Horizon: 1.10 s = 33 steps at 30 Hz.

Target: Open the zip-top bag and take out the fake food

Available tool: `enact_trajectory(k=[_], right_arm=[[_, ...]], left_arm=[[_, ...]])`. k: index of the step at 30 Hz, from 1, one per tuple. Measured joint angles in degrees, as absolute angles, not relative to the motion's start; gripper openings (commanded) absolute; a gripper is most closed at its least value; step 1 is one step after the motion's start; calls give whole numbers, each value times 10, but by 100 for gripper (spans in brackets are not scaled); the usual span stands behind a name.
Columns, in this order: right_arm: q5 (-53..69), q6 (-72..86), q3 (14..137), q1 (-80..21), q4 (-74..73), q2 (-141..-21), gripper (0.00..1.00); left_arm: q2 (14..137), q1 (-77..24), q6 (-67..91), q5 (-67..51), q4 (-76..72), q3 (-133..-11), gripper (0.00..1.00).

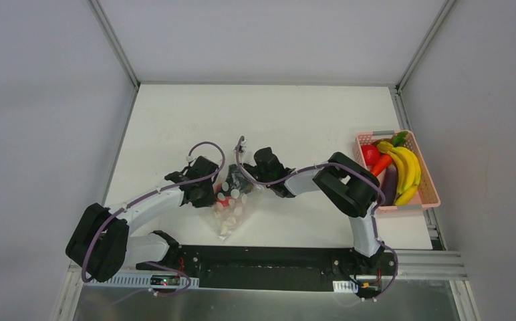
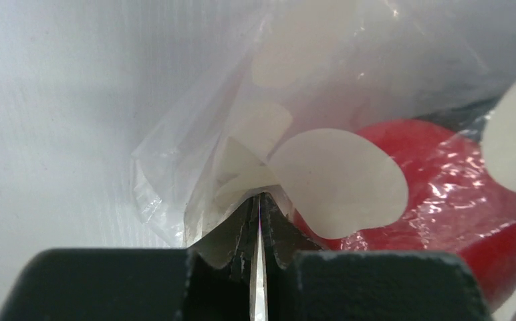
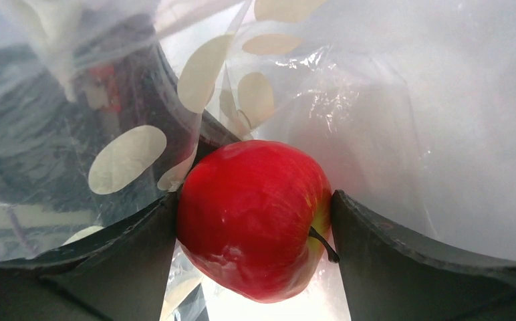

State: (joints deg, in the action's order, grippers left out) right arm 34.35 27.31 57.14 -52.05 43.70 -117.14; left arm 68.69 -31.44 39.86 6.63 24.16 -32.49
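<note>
The clear zip-top bag with cream dots lies on the table between my two arms. My left gripper is shut on a fold of the bag's edge; a red fruit shows through the plastic. My right gripper is inside the bag's mouth, its jaws closed on a red apple with a dark stem. The bag's dotted film hangs around the fingers. Other fake food, bananas, a red tomato and a purple eggplant, lies in the pink basket.
The pink slotted basket stands at the right edge of the white table. The black rail with both arm bases runs along the near edge. Grey walls close in the table on three sides.
</note>
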Motion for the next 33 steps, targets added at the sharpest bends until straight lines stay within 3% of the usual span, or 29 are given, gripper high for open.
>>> enact_trajectory(k=[13, 21, 33], right_arm=[[275, 219, 470, -470, 347, -1008, 59], [176, 159, 459, -459, 220, -882, 58], [-59, 124, 467, -454, -61, -658, 58]], left_arm=[[730, -314, 415, 65, 176, -333, 5], [743, -314, 416, 63, 161, -341, 4], [729, -314, 405, 68, 218, -361, 24]])
